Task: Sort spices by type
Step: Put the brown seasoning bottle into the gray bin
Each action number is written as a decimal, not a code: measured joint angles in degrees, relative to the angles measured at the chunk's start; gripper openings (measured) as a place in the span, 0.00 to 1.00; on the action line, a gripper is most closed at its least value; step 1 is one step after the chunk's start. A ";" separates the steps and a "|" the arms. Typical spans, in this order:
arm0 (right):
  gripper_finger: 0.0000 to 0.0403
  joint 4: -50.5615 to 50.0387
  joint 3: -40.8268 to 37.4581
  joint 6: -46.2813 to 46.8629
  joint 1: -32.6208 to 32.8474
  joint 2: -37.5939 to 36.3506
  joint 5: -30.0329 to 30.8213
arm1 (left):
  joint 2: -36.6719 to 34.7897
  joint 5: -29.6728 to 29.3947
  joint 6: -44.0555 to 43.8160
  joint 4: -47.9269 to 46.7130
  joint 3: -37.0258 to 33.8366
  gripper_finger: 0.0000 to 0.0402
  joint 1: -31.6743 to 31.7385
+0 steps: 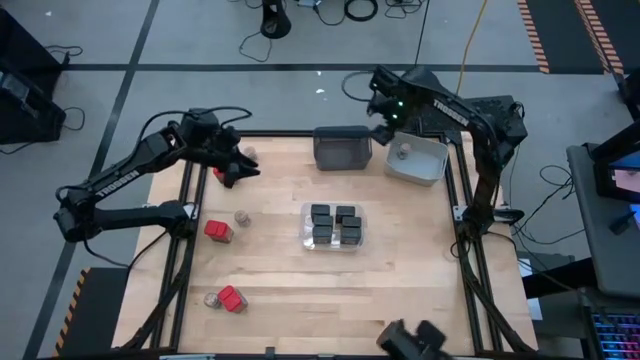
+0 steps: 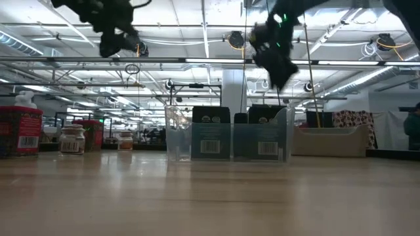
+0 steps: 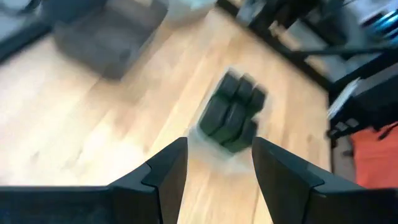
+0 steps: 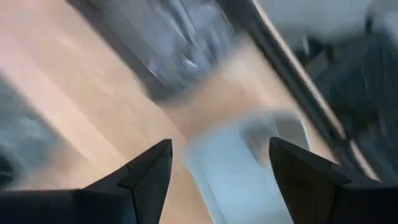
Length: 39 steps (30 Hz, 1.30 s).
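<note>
We see a light wood table (image 1: 400, 260), dark grey bin (image 1: 342, 149) and light grey bin (image 1: 417, 160) upper centre, clear bin (image 1: 334, 227) mid-frame, red-topped boxes (image 1: 218, 231) and tan-lidded jars (image 1: 242, 217) at left.

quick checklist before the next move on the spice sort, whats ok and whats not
1. Right gripper empty: ok, fingers apart with nothing between them, above the light grey bin.
2. Tan-lidded jar inside the light grey bin: ok.
3. Black boxes gathered in the clear bin: ok.
4. Left gripper empty: ok, fingers apart with nothing between them in the left wrist view.
5. All spices sorted: not ok. Red boxes and jars sit loose on the table.
6. Dark grey bin contents: cannot tell.
</note>
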 joint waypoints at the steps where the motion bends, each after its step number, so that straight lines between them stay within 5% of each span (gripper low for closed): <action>1: 0.62 1.64 1.34 -0.02 1.41 -0.13 -0.81 | 0.01 -1.09 0.14 -2.24 0.07 0.46 -0.54; 13: 0.62 20.97 5.71 -3.38 16.28 -0.09 -2.30 | 9.67 -18.16 1.65 -26.70 -0.12 0.46 -14.32; 22: 0.62 20.66 5.71 -0.33 20.46 -0.09 -2.24 | 14.63 -23.19 3.03 -25.08 -4.02 0.48 -16.94; 34: 0.62 20.33 5.69 -0.98 22.07 -0.09 -1.85 | 19.52 -21.71 4.44 -21.56 -7.73 0.78 -16.94; 39: 0.62 20.41 5.69 -1.25 22.07 -0.09 -1.88 | 22.01 -24.09 4.44 -20.02 -8.25 0.83 -16.94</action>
